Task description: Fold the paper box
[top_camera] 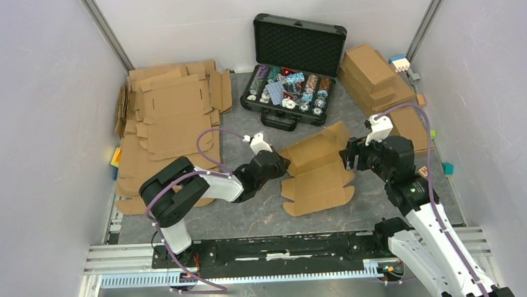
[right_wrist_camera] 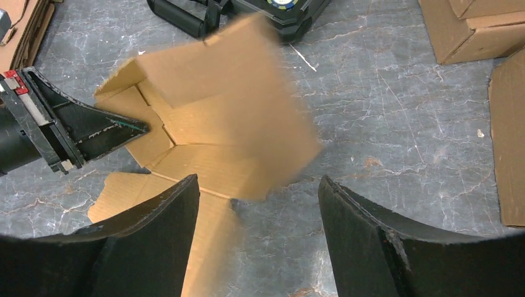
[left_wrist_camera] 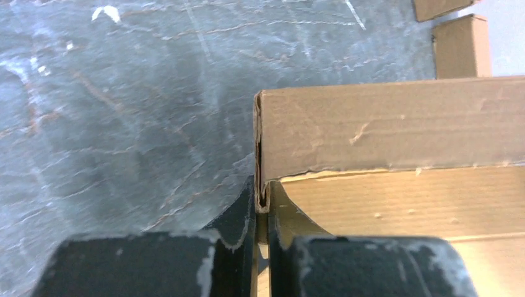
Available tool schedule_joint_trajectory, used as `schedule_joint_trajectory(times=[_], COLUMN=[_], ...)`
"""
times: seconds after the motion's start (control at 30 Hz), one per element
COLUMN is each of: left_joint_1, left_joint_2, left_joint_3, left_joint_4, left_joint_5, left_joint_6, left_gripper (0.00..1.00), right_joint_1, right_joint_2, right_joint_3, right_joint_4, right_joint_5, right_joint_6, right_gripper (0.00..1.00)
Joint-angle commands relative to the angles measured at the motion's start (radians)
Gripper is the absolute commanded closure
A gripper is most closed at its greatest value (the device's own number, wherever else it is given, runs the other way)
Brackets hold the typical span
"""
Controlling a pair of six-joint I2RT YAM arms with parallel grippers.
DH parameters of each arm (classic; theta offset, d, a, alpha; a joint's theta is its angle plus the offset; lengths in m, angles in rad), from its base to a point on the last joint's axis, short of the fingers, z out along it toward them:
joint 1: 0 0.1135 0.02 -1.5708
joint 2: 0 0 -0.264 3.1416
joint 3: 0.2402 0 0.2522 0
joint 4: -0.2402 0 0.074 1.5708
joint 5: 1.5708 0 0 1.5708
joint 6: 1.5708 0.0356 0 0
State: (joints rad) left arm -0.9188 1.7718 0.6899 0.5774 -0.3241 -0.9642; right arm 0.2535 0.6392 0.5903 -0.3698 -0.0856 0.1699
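Observation:
The paper box lies partly folded at the middle of the table, brown and unprinted, its back flap raised. My left gripper is at the box's left end. In the left wrist view, that gripper is shut on the upright side wall of the box, one finger outside and one inside. My right gripper hovers at the box's right end. Its jaws stand wide open with nothing between them, above the box's edge, where a raised flap looks blurred.
A stack of flat cardboard sheets lies at the left. An open black case of chips stands at the back. Folded brown boxes are piled at the back right. Grey walls close in on both sides.

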Motion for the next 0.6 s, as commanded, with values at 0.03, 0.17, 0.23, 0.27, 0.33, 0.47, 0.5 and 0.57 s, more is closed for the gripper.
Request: schedule_joint_trajectory(times=[0.03, 0.17, 0.23, 0.27, 0.33, 0.47, 0.5, 0.57], left_joint_1=[0.034, 0.075, 0.098, 0.107, 0.116, 0.128, 0.131, 0.142], left_joint_2=[-0.022, -0.104, -0.139, -0.153, -0.171, -0.166, -0.162, -0.153], left_joint_3=[0.042, 0.085, 0.160, 0.213, 0.305, 0.500, 0.534, 0.598], left_joint_4=[-0.013, -0.203, -0.389, -0.507, -0.707, -1.095, -1.177, -1.299], left_joint_5=[0.016, 0.046, 0.068, 0.075, 0.092, 0.094, 0.095, 0.135], left_joint_6=[0.014, 0.123, 0.217, 0.274, 0.393, 0.592, 0.637, 0.716], left_gripper=[0.98, 0.98, 0.98, 0.98, 0.98, 0.98, 0.98, 0.98], right_joint_1=[-0.002, -0.001, -0.001, 0.000, -0.002, -0.001, -0.001, 0.000], right_joint_2=[-0.023, -0.050, -0.075, -0.086, -0.108, -0.139, -0.143, -0.146], right_joint_3=[0.011, 0.014, 0.010, 0.008, 0.006, 0.002, 0.000, -0.011], right_joint_4=[0.011, -0.006, -0.008, -0.011, -0.015, -0.024, -0.027, -0.029], right_joint_5=[0.013, 0.034, 0.034, 0.034, 0.035, 0.036, 0.033, 0.015], right_joint_6=[-0.004, -0.003, 0.002, 0.004, 0.010, 0.019, 0.022, 0.032], right_gripper=[0.24, 0.23, 0.22, 0.22, 0.20, 0.18, 0.17, 0.16])
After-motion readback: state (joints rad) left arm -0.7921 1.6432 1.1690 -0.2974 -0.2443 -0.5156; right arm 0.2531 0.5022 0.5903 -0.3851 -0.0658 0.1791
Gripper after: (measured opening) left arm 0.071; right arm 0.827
